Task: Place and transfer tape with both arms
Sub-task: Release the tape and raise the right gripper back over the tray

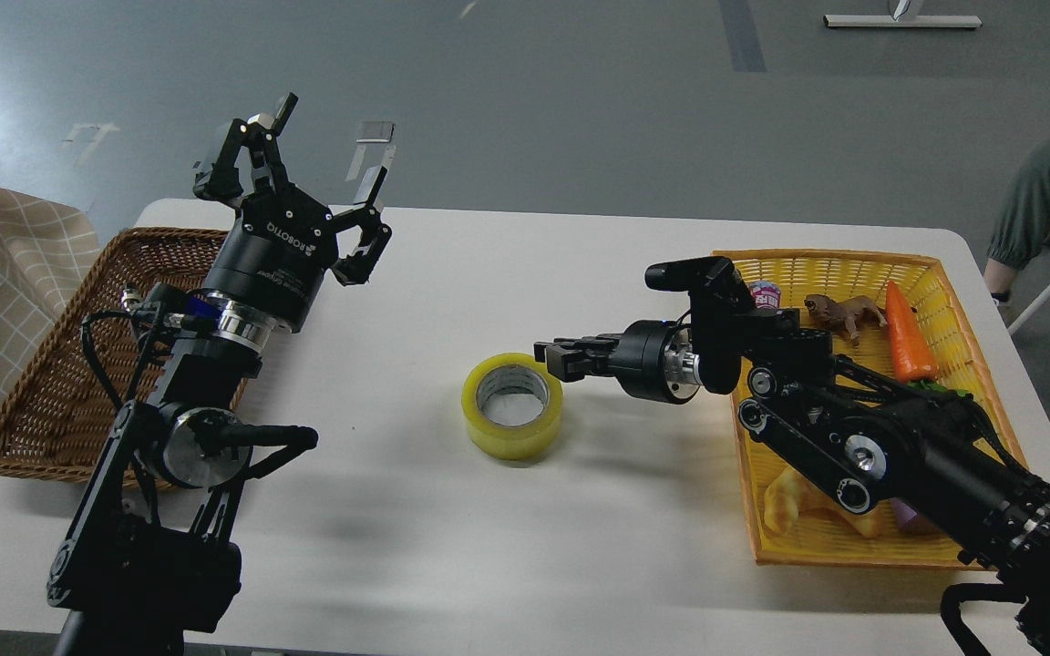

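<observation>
The roll of yellow tape lies flat on the white table, hole up, near the middle. My right gripper reaches in from the right and hovers just above the roll's far right rim. It holds nothing, and its dark fingers stand a little apart. My left gripper is raised over the table's far left part, fingers spread wide and empty, well away from the tape.
A brown wicker basket stands at the left edge behind my left arm. A yellow basket at the right holds a carrot, a toy animal, a croissant and other items. A person's legs show at the far right.
</observation>
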